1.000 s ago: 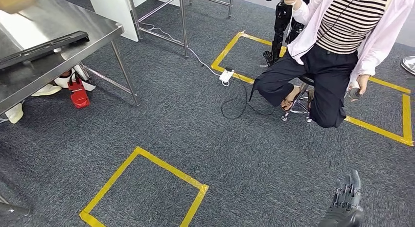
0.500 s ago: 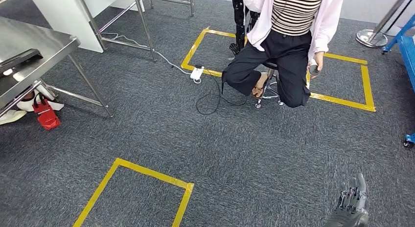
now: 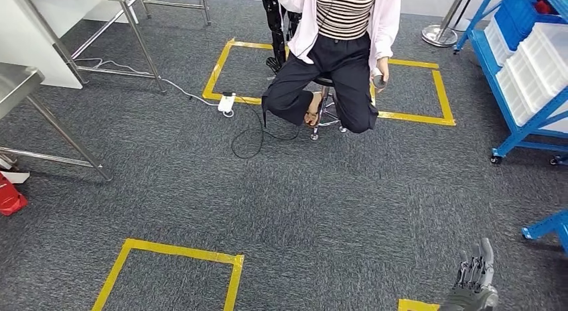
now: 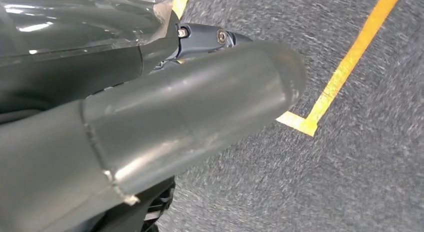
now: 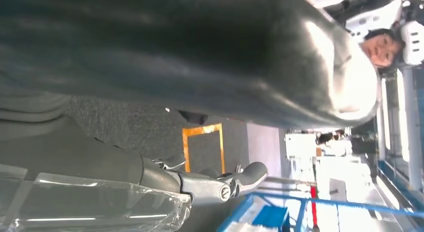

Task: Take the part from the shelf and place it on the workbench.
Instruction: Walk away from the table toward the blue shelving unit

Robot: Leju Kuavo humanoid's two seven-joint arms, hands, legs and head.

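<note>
right robot hand (image 3: 474,281) hangs low, fingers loosely apart, empty; left robot hand (image 4: 150,127) state can't tell | part not made out, likely in white bins on blue shelf (image 3: 529,70) | next: square up to shelf, keep wide of seated person (image 3: 338,49)

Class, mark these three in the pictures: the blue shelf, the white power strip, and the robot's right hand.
Blue shelf (image 3: 519,133): head view, on its lower frame rail.
Power strip (image 3: 226,103): head view, on its white body.
Right hand (image 3: 474,276): head view, on the middle of the hand.
</note>
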